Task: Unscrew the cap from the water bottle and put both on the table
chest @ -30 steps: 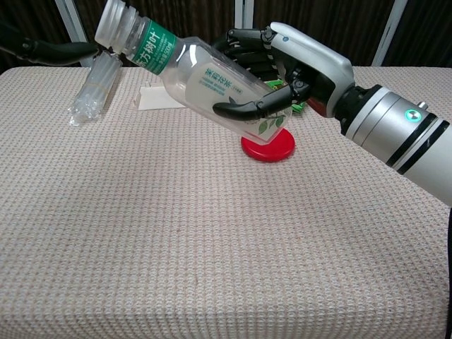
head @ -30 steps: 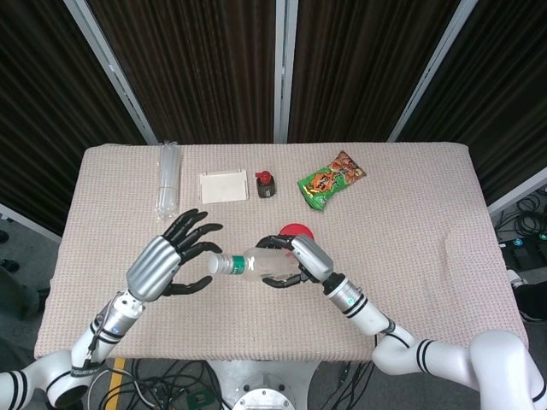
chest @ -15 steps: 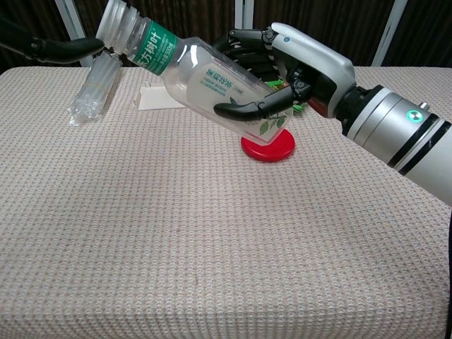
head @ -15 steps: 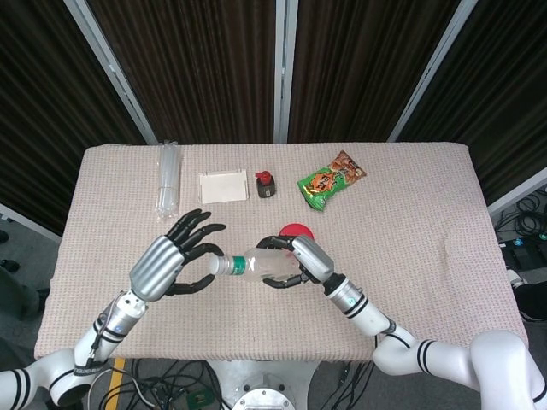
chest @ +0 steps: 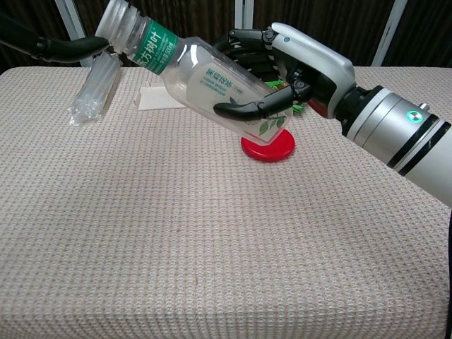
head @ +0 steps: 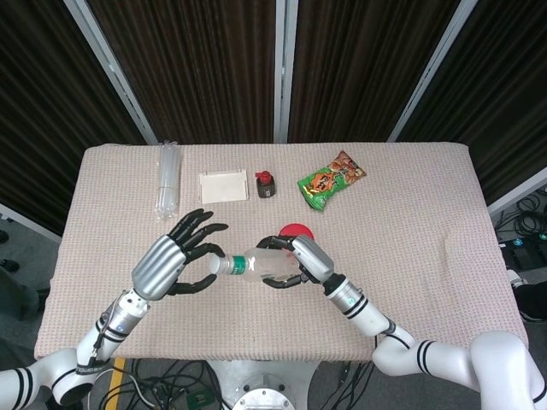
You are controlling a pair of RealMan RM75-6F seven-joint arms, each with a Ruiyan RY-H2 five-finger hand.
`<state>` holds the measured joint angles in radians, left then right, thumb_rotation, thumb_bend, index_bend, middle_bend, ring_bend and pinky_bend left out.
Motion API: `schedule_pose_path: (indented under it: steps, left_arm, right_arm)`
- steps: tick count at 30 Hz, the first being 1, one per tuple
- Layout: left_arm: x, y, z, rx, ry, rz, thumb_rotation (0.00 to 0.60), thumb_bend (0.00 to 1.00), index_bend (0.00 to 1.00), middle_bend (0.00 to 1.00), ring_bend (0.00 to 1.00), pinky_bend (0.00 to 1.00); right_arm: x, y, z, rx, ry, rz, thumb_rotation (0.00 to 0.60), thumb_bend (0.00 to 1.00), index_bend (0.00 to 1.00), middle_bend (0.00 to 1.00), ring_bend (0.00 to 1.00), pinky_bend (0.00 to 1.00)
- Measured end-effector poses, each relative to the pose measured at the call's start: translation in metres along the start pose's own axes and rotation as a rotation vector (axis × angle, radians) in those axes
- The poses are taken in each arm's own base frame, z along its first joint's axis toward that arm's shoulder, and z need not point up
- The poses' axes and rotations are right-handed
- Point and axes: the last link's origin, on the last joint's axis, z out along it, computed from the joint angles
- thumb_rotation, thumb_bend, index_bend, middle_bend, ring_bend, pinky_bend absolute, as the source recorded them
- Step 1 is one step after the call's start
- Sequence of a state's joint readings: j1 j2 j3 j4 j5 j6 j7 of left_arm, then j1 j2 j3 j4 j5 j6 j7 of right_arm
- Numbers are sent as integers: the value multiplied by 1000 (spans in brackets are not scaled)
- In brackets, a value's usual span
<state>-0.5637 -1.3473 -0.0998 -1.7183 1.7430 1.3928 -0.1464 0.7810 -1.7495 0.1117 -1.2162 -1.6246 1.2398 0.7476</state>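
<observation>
Two hands up over the near-centre of the table (head: pixel 410 196). Right hand (head: pixel 301 261) wrapped around the body of the clear water bottle (head: pixel 261 265), held off the cloth and tilted, neck pointing left. In chest view, bottle (chest: pixel 191 74) angled up-left, green label band below the neck, right hand (chest: pixel 296 63) clasping the lower body with fingers (chest: pixel 247 107) curled underneath. Cap (head: pixel 214 264) on the neck, translucent white, at the left end. Left hand (head: pixel 175 256) closing, fingertips right at the cap; cannot tell whether touching. In chest view only dark fingertips of the left hand (chest: pixel 67 48) visible at the top left edge, next to the cap (chest: pixel 113 21).

On the cloth: red round disc (head: pixel 296 231) just beyond the bottle, lying flat under it in chest view (chest: pixel 268 146). Far side, left to right: clear plastic tube bundle (head: pixel 167 179), white flat card (head: pixel 223 186), small black item with red top (head: pixel 265 183), green snack packet (head: pixel 329 181). All well apart from the hands.
</observation>
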Motion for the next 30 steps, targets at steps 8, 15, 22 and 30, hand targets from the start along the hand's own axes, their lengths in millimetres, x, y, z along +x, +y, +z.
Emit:
schedule_pose_path:
  steps: [8,15,22,30]
  left_arm:
    - [1,0,-1,-3,14,5,600,318,457,218,16,0]
    - [4,-1,-3,2,22,26,600,322,456,291,48,0]
    - [13,-19,-12,56,39,78,600,318,455,290,49,0]
    - [0,-64,-36,217,-124,280,600,327,451,288,49,0]
  right_arm:
    - [0,0,0,1,-2,-5,600,399,659,556,440,512]
    - [3,1,-3,-2,-4,-22,600,400,659,556,441,516]
    - [16,7,-13,-28,5,-60,600,402,659,555,441,517]
    - [38,11,-30,-68,-17,-192,600,402,659,552,441,517]
